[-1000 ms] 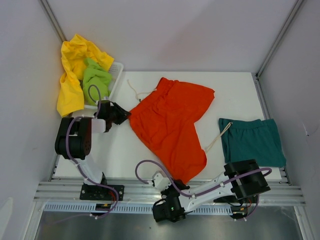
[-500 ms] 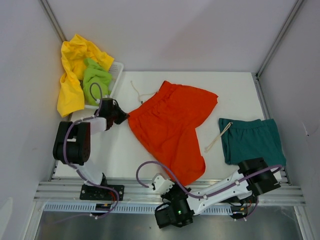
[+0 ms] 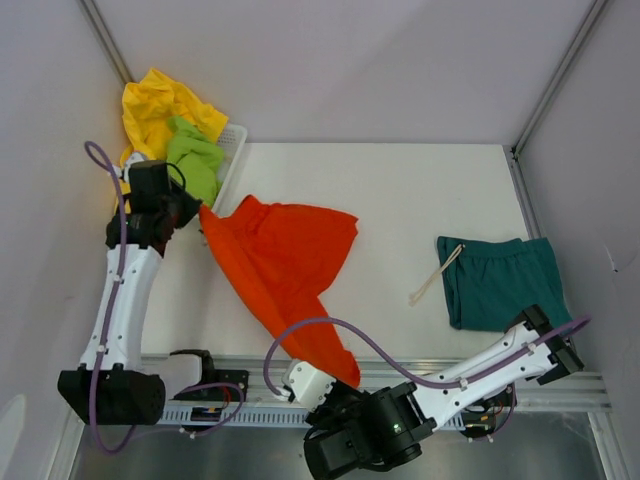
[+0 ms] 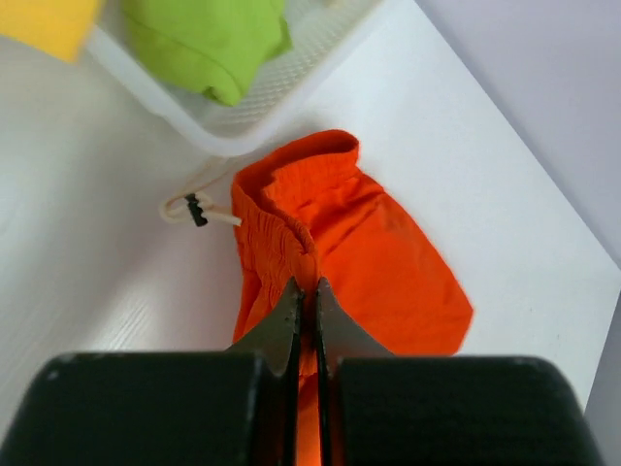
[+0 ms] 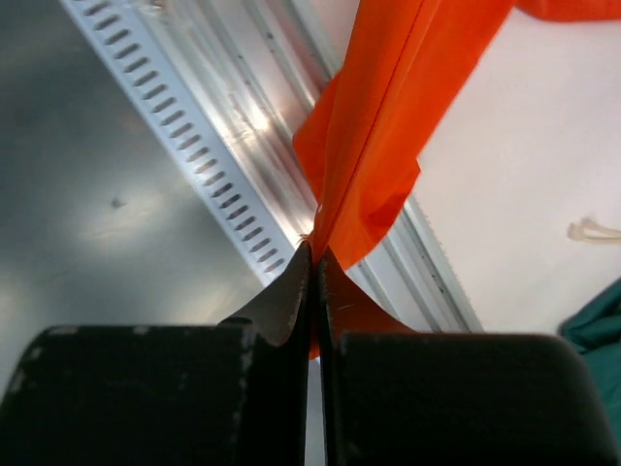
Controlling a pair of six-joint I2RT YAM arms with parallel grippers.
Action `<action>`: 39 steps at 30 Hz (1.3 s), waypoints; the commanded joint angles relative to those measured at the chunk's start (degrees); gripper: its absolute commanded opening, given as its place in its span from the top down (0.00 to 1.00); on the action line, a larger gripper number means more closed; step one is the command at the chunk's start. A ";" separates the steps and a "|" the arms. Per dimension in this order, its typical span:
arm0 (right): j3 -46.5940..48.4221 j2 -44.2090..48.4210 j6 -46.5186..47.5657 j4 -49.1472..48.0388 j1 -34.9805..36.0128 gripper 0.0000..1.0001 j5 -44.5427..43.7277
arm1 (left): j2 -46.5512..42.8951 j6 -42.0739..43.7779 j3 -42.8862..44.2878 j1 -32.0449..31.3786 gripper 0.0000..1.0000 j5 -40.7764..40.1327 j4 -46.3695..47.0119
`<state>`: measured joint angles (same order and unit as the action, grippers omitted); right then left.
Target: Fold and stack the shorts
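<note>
Orange-red shorts (image 3: 285, 270) hung unfolded over the tabletop (image 3: 420, 200), the left hand (image 4: 305, 286) clamped shut by the waistband, the right hand (image 5: 312, 250) pinching a lower corner. Teal shorts (image 3: 505, 283) lay apparently folded at right; yellow shorts (image 3: 155, 110) and lime green shorts (image 3: 195, 160) waited at the basket (image 3: 232, 150)

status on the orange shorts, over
Left gripper shut on orange-red fabric shorts at the waistband. Right gripper shut on their near end, cloth stretched between. Nothing in the way; dark teal shorts lie apart.
</note>
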<state>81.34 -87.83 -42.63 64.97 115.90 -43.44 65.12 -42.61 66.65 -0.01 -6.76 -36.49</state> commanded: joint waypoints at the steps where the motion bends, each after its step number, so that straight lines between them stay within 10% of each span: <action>1: 5.30 1.08 4.83 -0.10 1.61 1.00 8.37 | 0.00 1.04 11.26 3.70 1.00 -5.97 -13.93; 11: 11.74 12.32 7.90 6.23 -11.45 1.00 3.19 | -1.40 -3.88 18.66 5.72 1.00 -1.42 -17.57; 22: 14.28 15.77 37.60 -17.31 -61.94 1.00 13.46 | 4.48 -19.23 25.81 4.50 1.00 8.00 3.06; 30: 33.66 -5.92 37.53 -27.45 -96.10 1.00 35.69 | 22.31 -33.94 32.65 0.63 1.00 14.58 29.26; 35: 70.10 -21.14 34.46 -22.69 -103.41 1.00 41.59 | 39.17 -31.22 69.08 -4.73 1.00 13.80 24.90; 39: 65.73 -20.28 32.88 -32.34 -106.74 1.00 42.74 | 49.48 -33.50 79.16 -5.44 1.00 15.46 30.23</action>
<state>146.47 -111.59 -8.36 40.23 10.31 -5.04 115.15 -73.03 137.69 -5.17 6.39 -15.94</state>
